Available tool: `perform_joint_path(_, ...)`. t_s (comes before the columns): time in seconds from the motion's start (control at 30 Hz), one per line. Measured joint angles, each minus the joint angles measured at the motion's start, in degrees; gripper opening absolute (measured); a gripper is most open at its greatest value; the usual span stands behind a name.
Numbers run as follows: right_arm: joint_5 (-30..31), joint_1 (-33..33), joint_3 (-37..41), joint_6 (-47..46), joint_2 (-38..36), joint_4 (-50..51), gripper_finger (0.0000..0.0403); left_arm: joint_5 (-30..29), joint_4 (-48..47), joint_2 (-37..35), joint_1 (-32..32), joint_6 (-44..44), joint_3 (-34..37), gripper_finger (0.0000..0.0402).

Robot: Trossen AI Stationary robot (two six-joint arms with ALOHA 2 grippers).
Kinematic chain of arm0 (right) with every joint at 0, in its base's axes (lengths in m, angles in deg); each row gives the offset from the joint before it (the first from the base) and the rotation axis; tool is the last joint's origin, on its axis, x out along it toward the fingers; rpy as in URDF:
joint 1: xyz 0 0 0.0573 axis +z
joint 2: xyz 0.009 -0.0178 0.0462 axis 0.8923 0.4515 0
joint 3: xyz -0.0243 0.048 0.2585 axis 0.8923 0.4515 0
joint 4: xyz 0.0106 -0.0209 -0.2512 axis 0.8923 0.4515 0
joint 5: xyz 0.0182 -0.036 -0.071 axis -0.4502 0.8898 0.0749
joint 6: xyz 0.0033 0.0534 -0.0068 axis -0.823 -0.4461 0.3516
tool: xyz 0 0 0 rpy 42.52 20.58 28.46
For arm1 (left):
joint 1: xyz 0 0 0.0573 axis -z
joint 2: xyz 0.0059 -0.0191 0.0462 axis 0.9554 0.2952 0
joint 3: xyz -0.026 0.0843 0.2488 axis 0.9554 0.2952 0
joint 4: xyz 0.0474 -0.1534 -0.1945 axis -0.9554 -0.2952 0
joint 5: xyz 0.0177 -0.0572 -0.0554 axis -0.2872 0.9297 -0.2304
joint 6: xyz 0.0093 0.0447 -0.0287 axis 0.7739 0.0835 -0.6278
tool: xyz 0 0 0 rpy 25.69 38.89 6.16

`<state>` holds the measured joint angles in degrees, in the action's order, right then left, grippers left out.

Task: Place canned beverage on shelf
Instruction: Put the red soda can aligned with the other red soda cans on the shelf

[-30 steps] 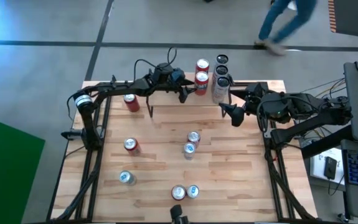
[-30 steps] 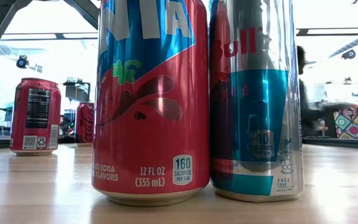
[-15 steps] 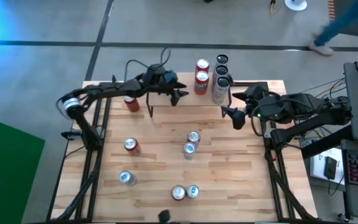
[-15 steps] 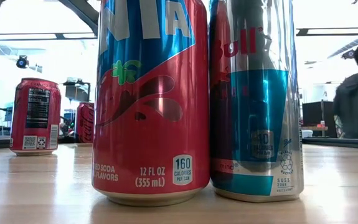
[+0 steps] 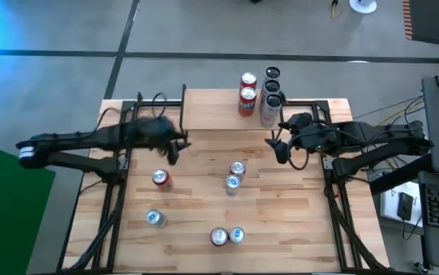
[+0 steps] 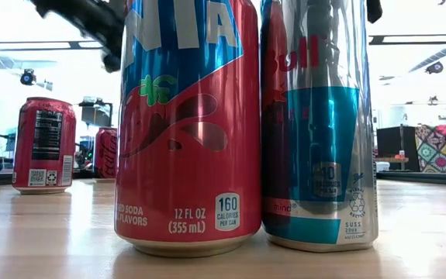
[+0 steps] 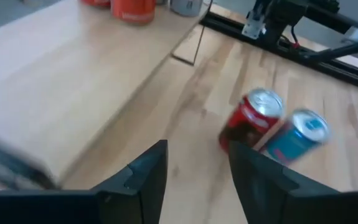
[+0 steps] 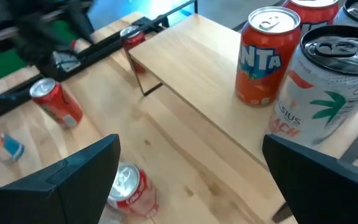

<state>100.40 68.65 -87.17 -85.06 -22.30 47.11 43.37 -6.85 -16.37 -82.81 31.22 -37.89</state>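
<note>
The shelf (image 5: 215,109) stands at the table's far edge, a light-wood plank on thin black legs. Several cans stand upright on its right end, among them an orange can (image 8: 266,56) and a white can (image 8: 328,93). My left gripper (image 5: 175,150) hangs open over the table, near and left of the shelf. In its wrist view (image 7: 197,180) nothing lies between the fingers, and a red can (image 7: 250,121) and a blue can (image 7: 294,134) stand beyond them. My right gripper (image 5: 276,145) hangs wide open near the shelf's right end, also empty (image 8: 197,180).
Loose cans stand on the slatted tabletop: one red (image 5: 160,179), a pair mid-table (image 5: 234,176), one silver-topped (image 5: 155,218), and a pair at the near edge (image 5: 227,236) that fills the low view (image 6: 188,124). Another red can (image 8: 132,37) shows past the shelf's left end.
My left gripper has drawn away from the cans on the shelf, going fast toward the table's left and near edges, its arm swinging out left. The cans on the shelf have stayed put. My right gripper has sunk a little beside the shelf's right end.
</note>
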Motion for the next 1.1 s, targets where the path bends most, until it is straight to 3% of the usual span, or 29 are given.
perform_joint_path(0.17, -1.8, -2.0, 1.6, -1.9, 0.8, -3.1, 0.0382, -12.5, -6.4, -5.7, 12.3, -11.0, 0.0, 0.0155)
perform_joint_path(0.3, -4.9, -1.0, 4.8, -7.4, 1.9, -3.1, 0.0382, -19.6, -8.8, -4.4, 20.9, -20.9, 0.4, 0.0176)
perform_joint_path(0.5, -10.2, 3.6, 11.7, -10.0, 3.7, -11.6, 0.0382, -19.9, -6.3, 3.0, 30.3, -30.9, -1.2, 0.0219)
perform_joint_path(0.7, -12.0, 6.5, 15.1, -12.3, 8.3, -20.4, 0.0382, -21.7, -6.7, 13.4, 37.8, -37.6, -7.1, 0.0226)
perform_joint_path(0.8, -12.1, 6.9, 14.8, -19.5, 11.7, -19.7, 0.038, -21.9, -7.1, 18.2, 40.6, -38.2, -10.4, 0.0226)
perform_joint_path(0.97, -11.5, 11.1, 12.4, -28.5, 16.4, -19.5, 0.0365, -24.2, -15.4, 24.2, 43.9, -38.1, -17.1, 0.0226)
perform_joint_path(1.1, -7.0, 15.2, 7.4, -31.2, 20.5, -19.1, 0.0348, -28.0, -26.3, 26.1, 48.0, -38.2, -22.7, 0.0226)
